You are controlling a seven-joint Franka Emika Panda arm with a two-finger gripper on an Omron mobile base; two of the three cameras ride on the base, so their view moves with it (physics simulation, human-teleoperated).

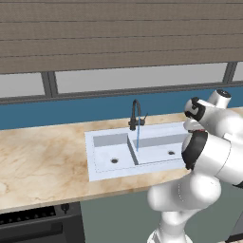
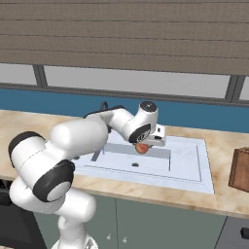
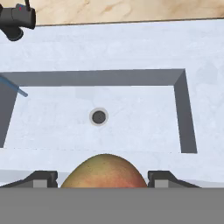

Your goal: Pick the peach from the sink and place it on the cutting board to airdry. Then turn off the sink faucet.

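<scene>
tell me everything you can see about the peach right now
The small round orange-red peach has a yellowish top blending into red, with smooth, matte-looking skin. It sits between the fingers of the dark two-finger gripper, which is shut on it, lifted above the right basin of the white double-basin sink. It touches nothing else. Its lower part is hidden in the hand view.

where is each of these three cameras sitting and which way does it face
Left base view: behind the arm on its left, looking forward and down at the sink and running sink faucet; white arm links fill the lower right.
Right base view: behind on the right, same counter; the arm rises lower left, its end effector holding the peach above the sink.
Hand view: on the hand, looking down into one basin, peach between dark fingertips.
Both base views share sink and counter.
</scene>
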